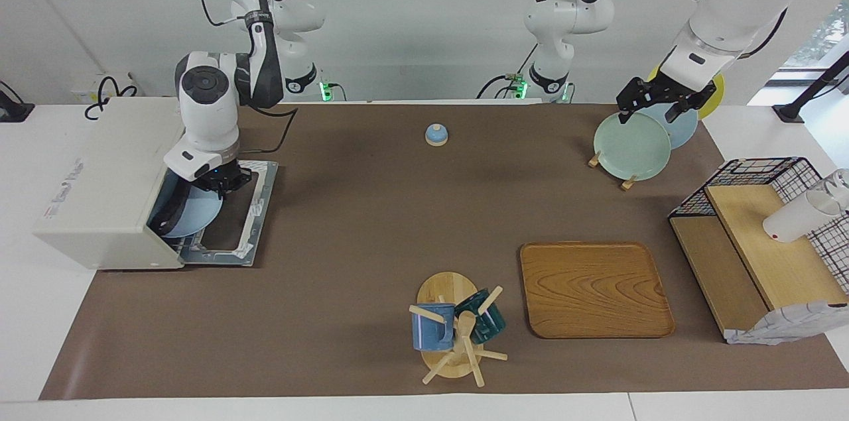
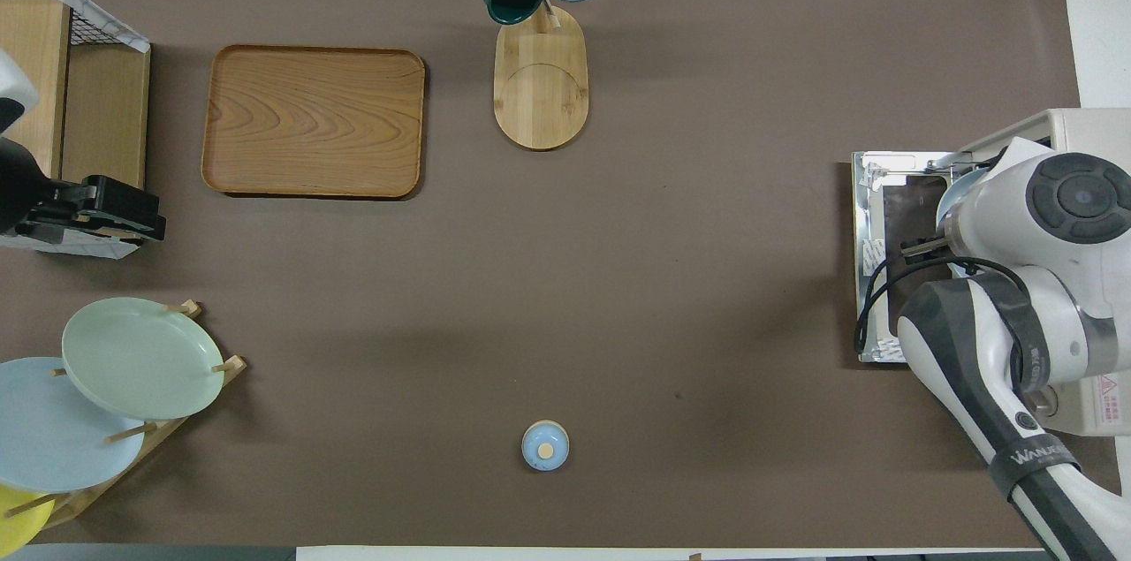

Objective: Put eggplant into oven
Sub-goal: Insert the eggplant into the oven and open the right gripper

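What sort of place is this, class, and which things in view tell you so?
Probably a robot lab set up as a mock kitchen: a toaster oven with its door open, a plate rack and a mug tree stand on a brown-covered table, with two robot arms.

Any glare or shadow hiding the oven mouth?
Facing view: no glare; soft shadows; oven mouth dim, a blue plate visible under the right gripper. Overhead view: right arm covers the mouth; left gripper waits by the wooden shelf.
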Robot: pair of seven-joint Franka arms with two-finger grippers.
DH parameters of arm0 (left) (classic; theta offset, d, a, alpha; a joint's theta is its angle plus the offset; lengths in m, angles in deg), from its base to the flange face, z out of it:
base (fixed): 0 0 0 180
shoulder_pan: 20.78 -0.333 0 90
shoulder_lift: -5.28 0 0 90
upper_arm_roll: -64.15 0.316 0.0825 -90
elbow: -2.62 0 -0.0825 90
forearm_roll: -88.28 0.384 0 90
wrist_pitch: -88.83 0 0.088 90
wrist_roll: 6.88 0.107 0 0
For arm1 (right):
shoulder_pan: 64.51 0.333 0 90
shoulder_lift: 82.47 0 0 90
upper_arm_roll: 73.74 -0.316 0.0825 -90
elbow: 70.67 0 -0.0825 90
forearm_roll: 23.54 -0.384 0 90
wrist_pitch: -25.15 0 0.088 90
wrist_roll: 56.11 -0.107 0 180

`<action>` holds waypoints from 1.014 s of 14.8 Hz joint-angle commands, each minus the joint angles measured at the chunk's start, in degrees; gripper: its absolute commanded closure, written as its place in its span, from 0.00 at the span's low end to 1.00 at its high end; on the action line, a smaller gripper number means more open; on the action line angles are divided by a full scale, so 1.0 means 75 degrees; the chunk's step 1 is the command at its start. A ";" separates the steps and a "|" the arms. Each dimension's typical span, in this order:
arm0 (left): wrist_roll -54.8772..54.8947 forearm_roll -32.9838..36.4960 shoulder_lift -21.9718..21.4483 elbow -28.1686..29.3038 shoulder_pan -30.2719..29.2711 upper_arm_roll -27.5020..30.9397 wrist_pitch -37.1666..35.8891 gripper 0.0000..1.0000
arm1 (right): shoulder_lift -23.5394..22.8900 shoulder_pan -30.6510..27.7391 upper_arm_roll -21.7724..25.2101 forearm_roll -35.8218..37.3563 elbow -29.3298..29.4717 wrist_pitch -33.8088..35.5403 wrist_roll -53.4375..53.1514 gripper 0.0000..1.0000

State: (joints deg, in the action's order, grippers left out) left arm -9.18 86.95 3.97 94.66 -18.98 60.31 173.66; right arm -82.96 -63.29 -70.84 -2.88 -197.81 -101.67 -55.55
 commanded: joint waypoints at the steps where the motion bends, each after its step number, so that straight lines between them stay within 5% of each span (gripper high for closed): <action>1: 0.0003 -0.0092 -0.0107 0.0080 -0.0064 -0.0004 0.0010 0.00 | 0.0311 -0.0327 -0.0106 0.0117 -0.0532 -0.0341 0.0159 1.00; 10: 0.0014 -0.0092 -0.0107 0.0080 -0.0064 -0.0004 0.0010 0.00 | 0.0463 -0.0444 -0.0117 0.0035 -0.0837 -0.0248 0.0136 1.00; 15: 0.0003 -0.0092 -0.0107 0.0080 -0.0064 -0.0004 -0.0002 0.00 | 0.0394 -0.0340 -0.0141 0.0023 -0.0499 0.0101 0.0171 0.72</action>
State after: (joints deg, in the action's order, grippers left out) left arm -9.18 86.95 3.97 94.66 -18.98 60.31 173.66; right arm -80.95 -64.99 -70.93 -2.89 -202.10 -102.92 -55.48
